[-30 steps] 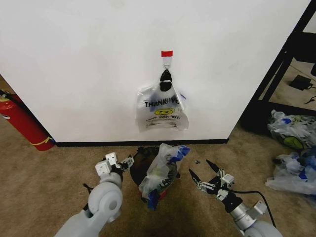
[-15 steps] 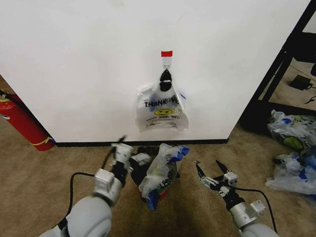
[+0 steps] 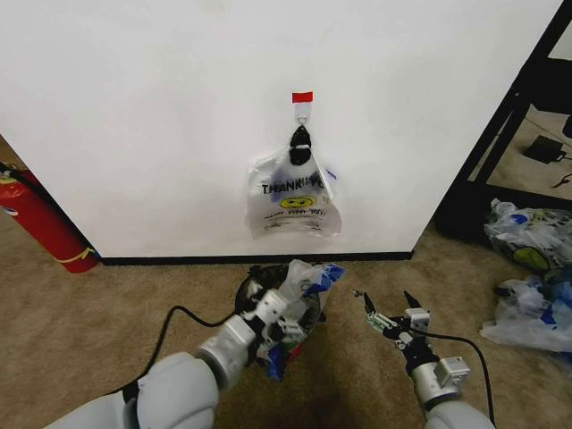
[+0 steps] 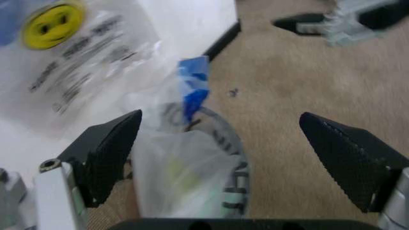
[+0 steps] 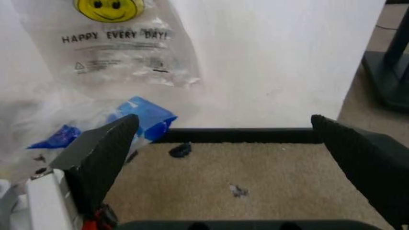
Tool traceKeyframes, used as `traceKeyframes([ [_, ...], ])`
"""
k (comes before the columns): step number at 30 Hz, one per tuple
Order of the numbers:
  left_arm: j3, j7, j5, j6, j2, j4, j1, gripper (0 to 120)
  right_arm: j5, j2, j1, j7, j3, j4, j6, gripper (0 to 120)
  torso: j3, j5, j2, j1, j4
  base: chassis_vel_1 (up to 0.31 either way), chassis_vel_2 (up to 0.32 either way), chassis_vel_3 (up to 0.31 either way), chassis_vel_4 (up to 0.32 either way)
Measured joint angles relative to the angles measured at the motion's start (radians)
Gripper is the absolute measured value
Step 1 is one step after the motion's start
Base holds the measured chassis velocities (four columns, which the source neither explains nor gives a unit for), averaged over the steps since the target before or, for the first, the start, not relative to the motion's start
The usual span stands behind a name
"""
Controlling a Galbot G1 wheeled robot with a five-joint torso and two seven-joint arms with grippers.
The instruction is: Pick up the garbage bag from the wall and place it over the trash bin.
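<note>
The garbage bag [image 3: 290, 317] is draped on the trash bin [image 3: 255, 284]; spreading is needed. Left claw [image 3: 279, 315] and right claw [image 3: 386, 313] are held apart.

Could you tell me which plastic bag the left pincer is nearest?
The bag on the bin, beside the left pincer; the other bag hangs on the wall hook.

Carpeted indoor room, plain white wall [image 3: 134, 116], black baseboard [image 3: 179, 260], red fire extinguisher [image 3: 40, 223], black shelving frame [image 3: 509, 116]

There's "THANK YOU" in black on the garbage bag [image 3: 293, 204] hanging from the wall [image 3: 161, 116], with "HAPPY EVERY DAY!" at 6 o'clock under its yellow smiley.
</note>
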State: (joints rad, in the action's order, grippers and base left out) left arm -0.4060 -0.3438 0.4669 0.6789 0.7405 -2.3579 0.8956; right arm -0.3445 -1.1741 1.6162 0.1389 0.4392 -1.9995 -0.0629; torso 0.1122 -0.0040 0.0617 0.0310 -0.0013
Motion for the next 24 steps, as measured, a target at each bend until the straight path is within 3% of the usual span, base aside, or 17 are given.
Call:
traceKeyframes([
  [2,-0.078,-0.021,-0.046,0.046,0.024,0.047,-0.068,95,0.002,0.0,-0.005,0.01,0.0,0.002,0.009,100,0.0,0.0001,0.0,0.0,-0.0002,0.0,0.0,0.0,0.0],
  [9,-0.169,-0.078,-0.041,0.065,0.064,0.119,-0.165,84,0.0,-0.004,-0.012,0.013,0.008,0.012,0.014,100,0.0,0.0001,0.0,0.0,-0.0003,0.0,0.0,0.0,0.0],
  [18,-0.193,-0.079,-0.042,0.062,0.036,0.114,-0.131,77,-0.032,-0.001,-0.029,0.012,0.009,0.014,0.018,100,0.0,0.0002,0.0,0.0,0.0004,0.0,0.0,0.0,0.0],
  [24,-0.185,-0.062,-0.109,0.06,0.049,0.155,-0.128,70,-0.059,0.005,-0.04,0.012,0.005,0.005,0.021,100,0.0,0.0001,0.0,0.0,-0.0003,0.0,0.0,0.0,0.0],
])
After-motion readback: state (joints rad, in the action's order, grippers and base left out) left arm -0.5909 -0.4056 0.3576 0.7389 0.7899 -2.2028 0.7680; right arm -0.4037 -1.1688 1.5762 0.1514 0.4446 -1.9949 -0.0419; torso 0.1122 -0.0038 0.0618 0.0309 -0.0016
